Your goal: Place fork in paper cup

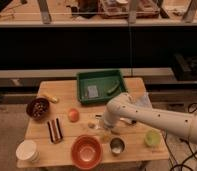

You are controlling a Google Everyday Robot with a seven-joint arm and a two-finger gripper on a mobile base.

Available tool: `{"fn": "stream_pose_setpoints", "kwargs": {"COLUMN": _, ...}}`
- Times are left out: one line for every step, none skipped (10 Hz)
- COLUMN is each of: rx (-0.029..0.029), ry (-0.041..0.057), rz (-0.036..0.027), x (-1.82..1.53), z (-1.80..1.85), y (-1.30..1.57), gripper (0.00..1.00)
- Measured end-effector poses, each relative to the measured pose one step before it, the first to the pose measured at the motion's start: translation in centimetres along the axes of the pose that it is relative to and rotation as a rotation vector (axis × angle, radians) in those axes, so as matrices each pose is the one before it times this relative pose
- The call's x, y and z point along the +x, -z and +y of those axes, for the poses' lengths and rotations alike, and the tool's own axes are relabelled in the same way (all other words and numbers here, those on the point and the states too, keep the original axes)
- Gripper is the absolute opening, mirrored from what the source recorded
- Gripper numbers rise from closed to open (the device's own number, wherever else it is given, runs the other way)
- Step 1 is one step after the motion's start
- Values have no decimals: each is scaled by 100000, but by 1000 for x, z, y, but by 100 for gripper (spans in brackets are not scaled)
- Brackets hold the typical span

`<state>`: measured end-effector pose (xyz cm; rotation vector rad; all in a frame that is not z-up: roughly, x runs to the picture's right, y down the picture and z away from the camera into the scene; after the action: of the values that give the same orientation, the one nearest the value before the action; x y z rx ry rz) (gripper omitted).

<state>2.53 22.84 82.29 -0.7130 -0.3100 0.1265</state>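
The paper cup [27, 150] is white with a pale rim and stands at the table's front left corner. My gripper [99, 123] is low over the middle of the table, right of an orange fruit [73, 115] and just behind the orange bowl [87, 151]. The white arm [142, 116] reaches in from the right. A small pale thing lies at the gripper's tip. I cannot make out the fork; it may be hidden under the gripper. The gripper is far right of the paper cup.
A green tray [101, 85] sits at the back centre. A dark bowl [38, 107] and a yellow item [49, 97] are at the left. A dark-and-light striped item [54, 130] lies front left. A steel cup [116, 146] and a light green cup [152, 138] stand front right.
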Motion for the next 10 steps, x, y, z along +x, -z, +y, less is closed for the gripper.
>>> {"fn": "stream_pose_setpoints", "kwargs": {"rx": -185, "ry": -333, "rz": -392, "x": -149, "z": 27, "y": -117, "gripper": 46}}
{"fn": "stream_pose_setpoints", "kwargs": {"rx": -141, "ry": -113, "rz": -203, "x": -122, "z": 12, "y": -94, "gripper": 38}}
{"fn": "stream_pose_setpoints", "kwargs": {"rx": -163, "ry": 5, "rz": -84, "x": -88, "z": 36, "y": -103, "gripper": 35}}
{"fn": "stream_pose_setpoints", "kwargs": {"rx": -129, "ry": 225, "rz": -63, "x": -172, "z": 35, "y": -137, "gripper": 34}}
{"fn": "stream_pose_setpoints", "kwargs": {"rx": -189, "ry": 290, "rz": 70, "x": -150, "z": 48, "y": -154, "gripper": 34}}
{"fn": "stream_pose_setpoints", "kwargs": {"rx": 31, "ry": 123, "rz": -7, "x": -82, "z": 0, "y": -29, "gripper": 32}}
{"fn": "stream_pose_setpoints", "kwargs": {"rx": 56, "ry": 58, "rz": 85, "x": -21, "z": 20, "y": -52, "gripper": 25}}
{"fn": "stream_pose_setpoints", "kwargs": {"rx": 377, "ry": 27, "rz": 92, "x": -25, "z": -48, "y": 47, "gripper": 14}}
{"fn": "stream_pose_setpoints", "kwargs": {"rx": 304, "ry": 19, "rz": 121, "x": 10, "z": -41, "y": 28, "gripper": 11}}
{"fn": "stream_pose_setpoints", "kwargs": {"rx": 231, "ry": 22, "rz": 91, "x": 10, "z": -28, "y": 15, "gripper": 10}}
